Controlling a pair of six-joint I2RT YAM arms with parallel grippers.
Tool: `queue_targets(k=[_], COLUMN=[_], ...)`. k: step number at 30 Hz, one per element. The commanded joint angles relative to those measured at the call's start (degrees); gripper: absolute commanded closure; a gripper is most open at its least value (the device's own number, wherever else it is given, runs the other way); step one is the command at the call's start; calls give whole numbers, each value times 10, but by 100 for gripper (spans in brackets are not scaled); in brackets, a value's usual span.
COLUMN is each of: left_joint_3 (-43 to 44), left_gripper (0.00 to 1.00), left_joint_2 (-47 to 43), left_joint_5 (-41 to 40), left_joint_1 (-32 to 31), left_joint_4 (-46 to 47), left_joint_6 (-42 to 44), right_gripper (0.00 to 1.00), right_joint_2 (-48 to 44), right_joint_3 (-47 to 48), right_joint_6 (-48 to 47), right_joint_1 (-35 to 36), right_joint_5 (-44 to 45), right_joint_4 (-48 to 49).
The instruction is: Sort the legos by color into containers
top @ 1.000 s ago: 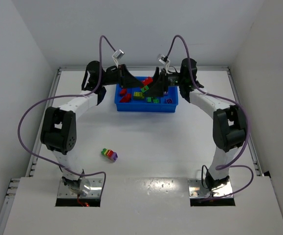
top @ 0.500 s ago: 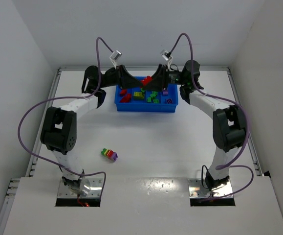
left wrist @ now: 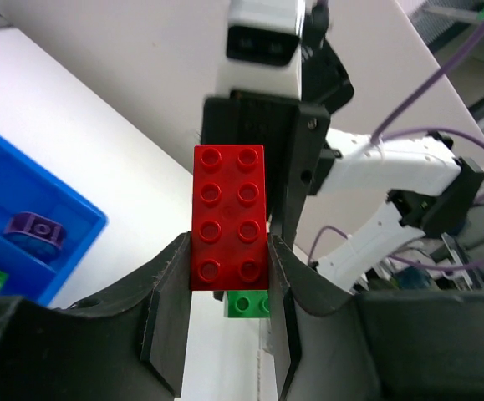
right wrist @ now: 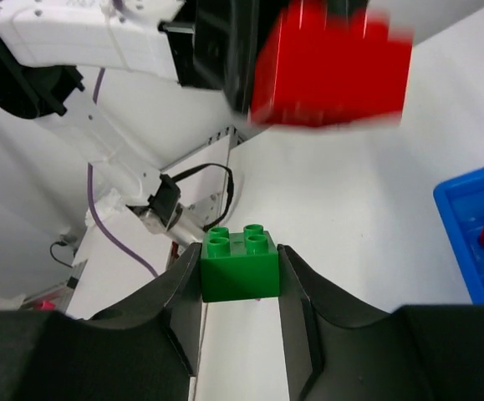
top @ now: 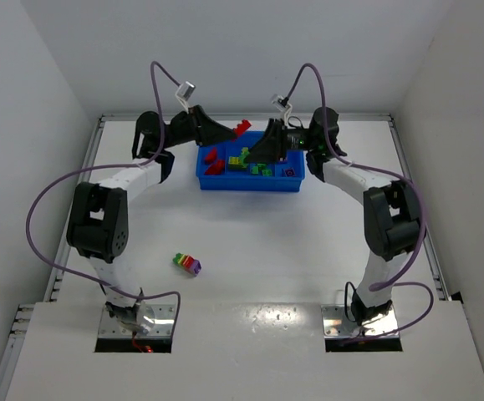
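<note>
Over the far side of the blue tray [top: 250, 185], the left gripper [left wrist: 229, 251] is clamping a red two-by-four brick [left wrist: 229, 209] between its narrowly set fingers. The right gripper [right wrist: 240, 255] is pinching a small green brick [right wrist: 240, 267] the same way. Overhead, both tools are close but not touching above the compartments. Both wrist cameras are showing the bricks apart, green just below red. A multicolour stack [top: 187, 264] is lying well apart on the table [top: 308, 251], on the left arm's side.
</note>
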Motion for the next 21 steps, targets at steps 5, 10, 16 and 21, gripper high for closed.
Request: queue_targets(k=[5,10,16,21], left_joint_3=[38,43,10,-21], left_gripper=[83,83,83,83], left_joint_2=[-59,-158,-247,-265], left_joint_5=[-36,-131,-271,-325], left_joint_1=[61,70,44,38], left_joint_4=[-75,-358,-570,-621], left_joint_6=[107,364,516,545], right_gripper=[95,95,95,95], right_joint_2=[-30,37,138,181], right_joint_3=[12,124,232,244], right_joint_6=[-202,-425,-533,-554], right_joint_1=[-25,-31,-14,-8], right_joint_5=[65,282,468,522], right_joint_4=[-217,-416,-501,-507])
